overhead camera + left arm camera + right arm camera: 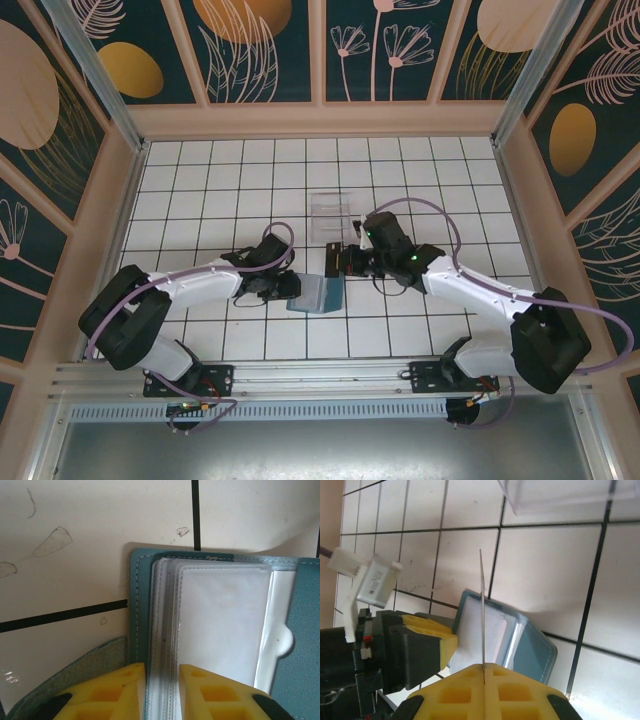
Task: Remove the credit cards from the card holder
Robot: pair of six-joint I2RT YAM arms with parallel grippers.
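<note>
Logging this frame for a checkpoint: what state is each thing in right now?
card holder: open, on the table
credit card: gripped, held in the air
left end effector: shut on the card holder
right end effector: shut on the credit card
clear box: on the table, untouched

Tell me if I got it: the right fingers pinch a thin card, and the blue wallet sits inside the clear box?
Almost. The right fingers do pinch a thin card, but the blue wallet is not inside the clear box. It lies on the white tiles, nearer the arms. The top view shows it.
</note>
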